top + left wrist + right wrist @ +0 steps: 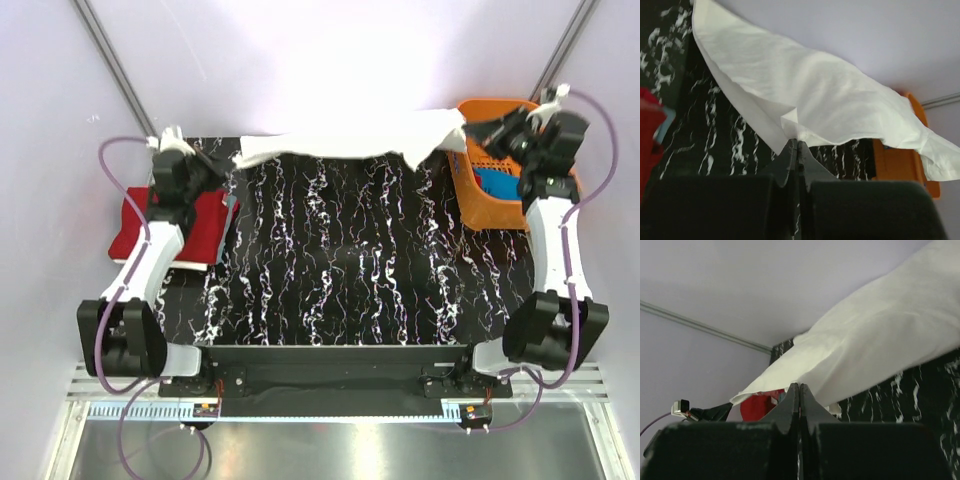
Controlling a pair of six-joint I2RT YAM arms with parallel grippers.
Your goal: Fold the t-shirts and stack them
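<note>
The white t-shirt [350, 143] hangs stretched in a band across the far edge of the table, held up between my two grippers. My left gripper [230, 160] is shut on its left end; in the left wrist view the jaws [796, 143] pinch a fold of the white cloth [830, 100]. My right gripper [478, 130] is shut on its right end, above the basket; in the right wrist view the jaws [799, 386] meet under the white cloth [880, 335]. The red t-shirt [195, 228] lies folded at the table's left edge, under my left arm. The blue t-shirt [491, 182] lies in the basket.
The orange plastic basket [490, 212] stands at the back right corner of the black marbled table [340, 270], and shows in the left wrist view [895, 160]. The red t-shirt [757, 405] shows beyond the right fingers. Pale walls close in behind and at the sides.
</note>
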